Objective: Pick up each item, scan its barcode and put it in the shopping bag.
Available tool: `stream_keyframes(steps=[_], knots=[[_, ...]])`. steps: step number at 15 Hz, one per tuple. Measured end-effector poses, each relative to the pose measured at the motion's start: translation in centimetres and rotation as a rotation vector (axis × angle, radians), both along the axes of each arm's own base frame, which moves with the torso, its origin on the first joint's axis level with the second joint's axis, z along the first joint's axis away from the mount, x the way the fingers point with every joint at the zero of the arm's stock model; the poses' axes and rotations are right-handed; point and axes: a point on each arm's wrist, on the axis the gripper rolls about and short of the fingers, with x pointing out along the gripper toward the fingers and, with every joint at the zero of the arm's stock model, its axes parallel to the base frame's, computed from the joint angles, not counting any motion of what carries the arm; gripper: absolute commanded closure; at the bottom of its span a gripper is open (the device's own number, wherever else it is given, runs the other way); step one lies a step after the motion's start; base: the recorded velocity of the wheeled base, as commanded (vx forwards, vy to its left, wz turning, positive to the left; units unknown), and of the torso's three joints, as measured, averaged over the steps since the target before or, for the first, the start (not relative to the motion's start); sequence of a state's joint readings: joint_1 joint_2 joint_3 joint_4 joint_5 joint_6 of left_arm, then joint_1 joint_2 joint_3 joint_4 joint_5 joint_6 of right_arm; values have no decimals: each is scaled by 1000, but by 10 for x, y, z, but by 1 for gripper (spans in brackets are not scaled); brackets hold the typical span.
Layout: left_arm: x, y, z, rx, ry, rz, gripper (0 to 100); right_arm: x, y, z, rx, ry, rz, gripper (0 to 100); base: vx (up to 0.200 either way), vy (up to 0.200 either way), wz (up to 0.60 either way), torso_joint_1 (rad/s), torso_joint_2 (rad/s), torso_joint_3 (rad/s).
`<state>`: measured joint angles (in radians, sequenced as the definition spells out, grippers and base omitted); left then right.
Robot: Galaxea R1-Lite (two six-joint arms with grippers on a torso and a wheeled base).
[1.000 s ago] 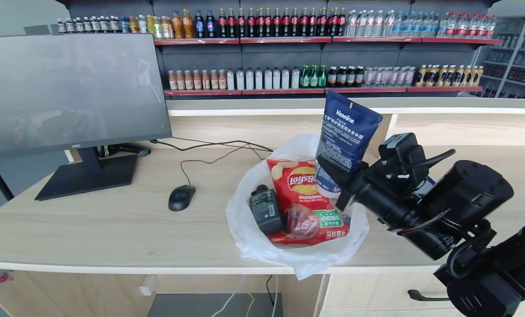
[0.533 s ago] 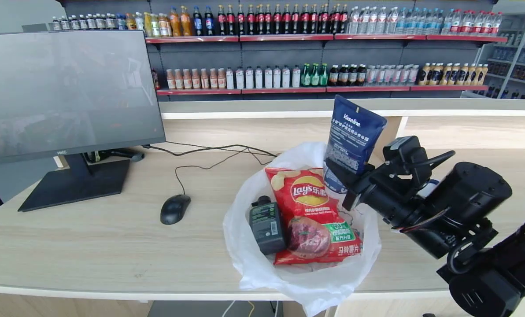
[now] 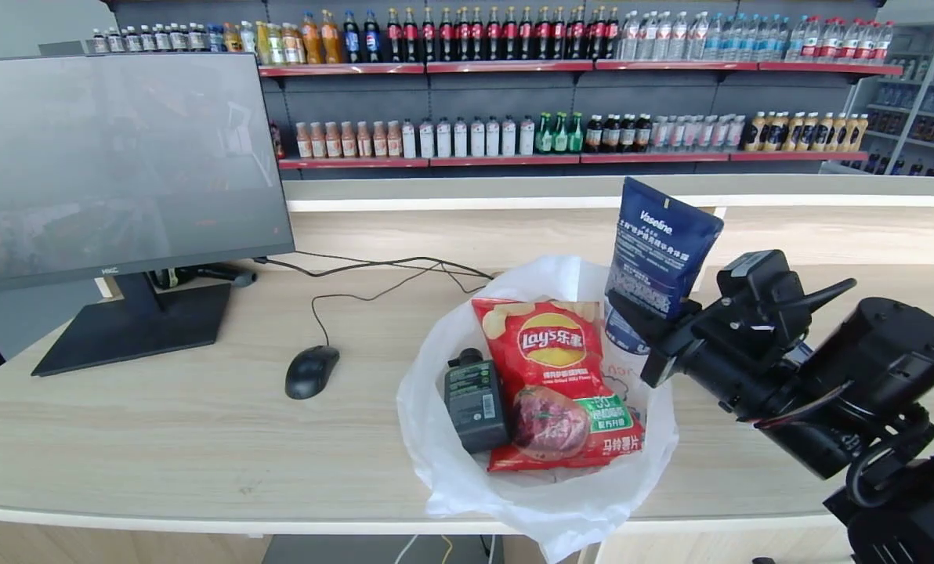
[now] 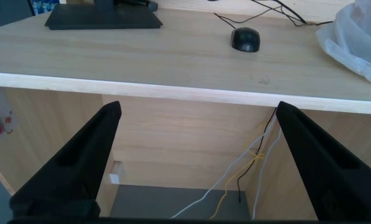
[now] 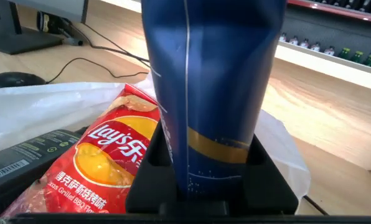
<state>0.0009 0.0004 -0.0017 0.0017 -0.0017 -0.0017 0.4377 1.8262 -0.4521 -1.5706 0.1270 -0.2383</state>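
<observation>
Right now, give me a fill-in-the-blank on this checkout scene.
The right claw is shut on the ___ pouch.
In the shopping bag, a dark bottle lies beside the ___ chip bag.
The mouse sits on the counter, on the robot's ___ of the bag.
The left claw is ___.
Missing: blue; red; left; open.

One shopping bag [image 3: 451, 462], one red crisp packet [image 3: 553, 384], one dark bottle [image 3: 475, 403], one blue pouch [image 3: 659, 251], one monitor [image 3: 122, 157] and one mouse [image 3: 311, 371] are counted (shelf bottles [image 3: 467, 139] are left untallied).

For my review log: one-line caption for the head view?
Right tool holds a blue pouch upright at the shopping bag's rim; chip bag and dark bottle lie inside.
</observation>
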Motion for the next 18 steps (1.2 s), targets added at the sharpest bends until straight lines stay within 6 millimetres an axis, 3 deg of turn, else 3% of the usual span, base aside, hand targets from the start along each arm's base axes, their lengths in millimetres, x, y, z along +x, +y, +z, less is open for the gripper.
stream_keyframes(steps=[12,18], knots=[[0,0,0,0,0,-1,0,-1,0,-39,-16,182,9,100,0,0,0,0,0,0],[0,0,0,0,0,0,0,-3,0,-46,-26,210,11,100,0,0,0,0,0,0]])
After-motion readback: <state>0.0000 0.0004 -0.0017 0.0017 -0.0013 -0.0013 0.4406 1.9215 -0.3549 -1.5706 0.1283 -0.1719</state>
